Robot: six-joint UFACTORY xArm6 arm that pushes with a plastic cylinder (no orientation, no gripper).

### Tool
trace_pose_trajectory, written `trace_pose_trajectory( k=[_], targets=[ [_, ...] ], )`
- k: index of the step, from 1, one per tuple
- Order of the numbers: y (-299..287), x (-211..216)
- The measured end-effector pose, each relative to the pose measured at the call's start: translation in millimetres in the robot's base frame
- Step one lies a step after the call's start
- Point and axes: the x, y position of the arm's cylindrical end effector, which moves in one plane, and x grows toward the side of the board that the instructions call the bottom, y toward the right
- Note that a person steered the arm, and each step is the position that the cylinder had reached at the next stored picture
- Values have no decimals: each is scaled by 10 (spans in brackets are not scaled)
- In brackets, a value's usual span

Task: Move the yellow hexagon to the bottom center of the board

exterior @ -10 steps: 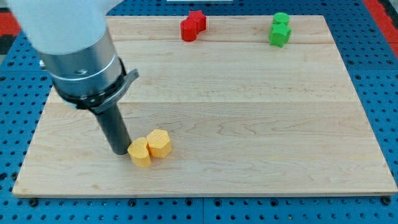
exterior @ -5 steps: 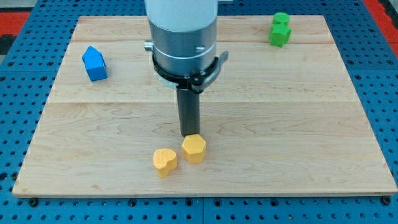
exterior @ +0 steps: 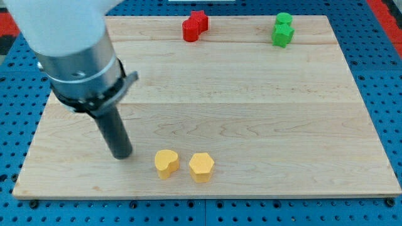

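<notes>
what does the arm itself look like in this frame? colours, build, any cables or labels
White upper housing, blurred at the view's top left, above a grey metal cylinder ringed by a dark clamp band with a small lug on one side. Below hangs a straight dark rod, round in section, ending at my tip. No cables or markings visible.

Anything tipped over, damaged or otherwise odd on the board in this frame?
Nothing stands out. The yellow hexagon and yellow heart sit flat near the view's bottom, apart. The red blocks and green blocks sit paired at the top edge. My tip is left of the heart, touching nothing.
</notes>
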Motion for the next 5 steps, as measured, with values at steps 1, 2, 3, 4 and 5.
trace_pose_trajectory(
  k=[1,2,3,4,5],
  targets=[
    [229,225],
    [447,532],
    [872,532],
    [1141,471],
    [1165,571]
  ],
)
